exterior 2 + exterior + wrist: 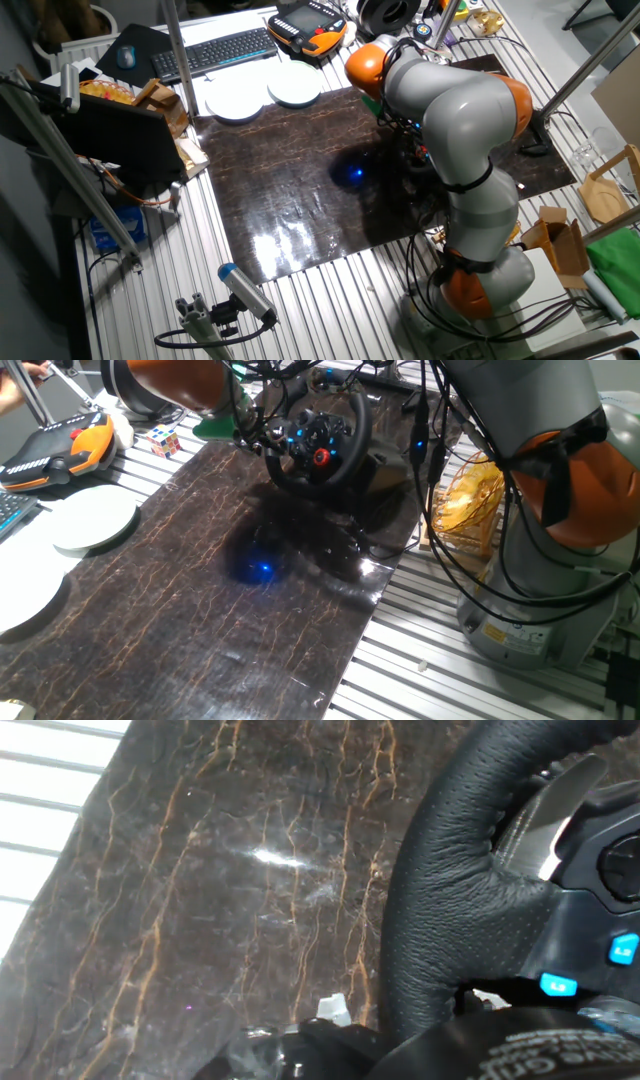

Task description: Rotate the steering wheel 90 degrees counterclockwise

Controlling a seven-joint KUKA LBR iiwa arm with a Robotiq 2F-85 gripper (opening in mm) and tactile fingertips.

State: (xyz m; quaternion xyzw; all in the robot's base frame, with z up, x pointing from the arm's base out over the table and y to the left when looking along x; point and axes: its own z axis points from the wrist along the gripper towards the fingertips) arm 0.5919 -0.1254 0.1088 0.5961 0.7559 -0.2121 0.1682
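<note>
The black steering wheel (pixel 318 442) stands on its base at the far end of the dark marbled mat (pixel 230 610), its hub showing blue-lit buttons and a red knob (pixel 321 457). My gripper (pixel 258 436) is at the wheel's left rim, touching or nearly touching it. Cables hide the jaws there. In the hand view the thick leather rim (pixel 450 890) fills the right half at very close range, with blue buttons (pixel 557 985) behind it, and dark parts of my hand lie along the bottom edge. My arm (pixel 450 110) hides the wheel in the other fixed view.
Two white plates (pixel 95 520) lie at the mat's left side. An orange-black pendant (pixel 60 450) and a colour cube (pixel 165 440) lie further back, and a yellow bag (pixel 470 500) sits by my base. A keyboard (pixel 215 50) and a black spool (pixel 385 12) are beyond the mat.
</note>
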